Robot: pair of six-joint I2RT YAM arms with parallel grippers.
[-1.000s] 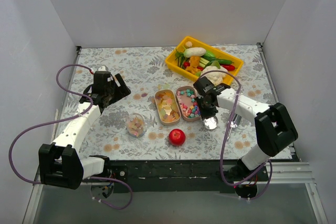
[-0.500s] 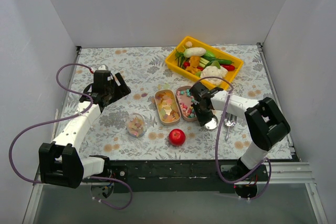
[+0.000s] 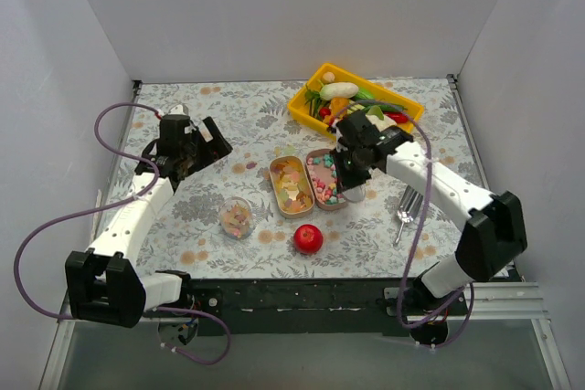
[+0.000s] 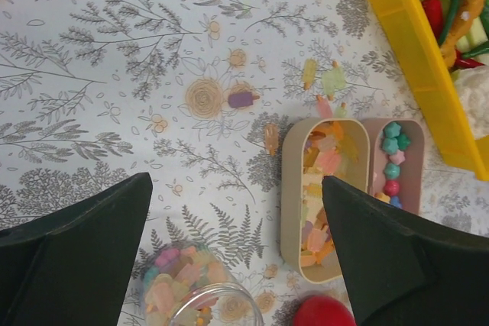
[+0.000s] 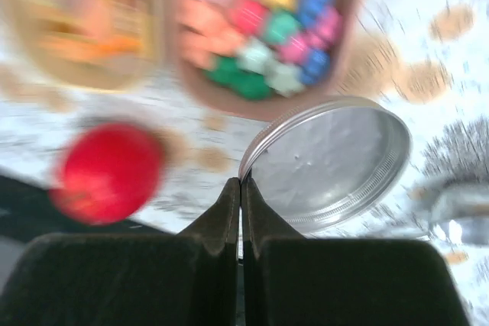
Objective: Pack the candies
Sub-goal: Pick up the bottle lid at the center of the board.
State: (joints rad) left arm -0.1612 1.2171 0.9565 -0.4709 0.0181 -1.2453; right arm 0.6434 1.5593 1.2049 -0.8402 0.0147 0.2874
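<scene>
Small amber, orange and pale candies fill a beige oval tin [image 3: 291, 186] [image 4: 322, 188] and a glass jar [image 3: 237, 218] [image 4: 183, 292]. A few loose candies [image 4: 243, 99] lie on the cloth beyond the tin. A second tin [image 3: 324, 180] [image 5: 260, 28] holds bright star-shaped pieces. My left gripper [image 3: 206, 143] [image 4: 235, 181] is open and empty, above the cloth behind the jar, left of the tins. My right gripper [image 3: 350, 180] [image 5: 241, 181] is shut on the rim of a silver jar lid [image 5: 328, 162], held above the near end of the second tin.
A glossy red ball [image 3: 308, 238] [image 5: 107, 169] sits in front of the tins. A yellow tray [image 3: 306, 102] [image 4: 416, 43] of toy vegetables stands at the back right. A metal utensil [image 3: 405, 212] lies right of the tins.
My right gripper has lifted the silver lid off the cloth near the utensil and carried it back and left over the second tin. My left gripper has shifted slightly up and back.
</scene>
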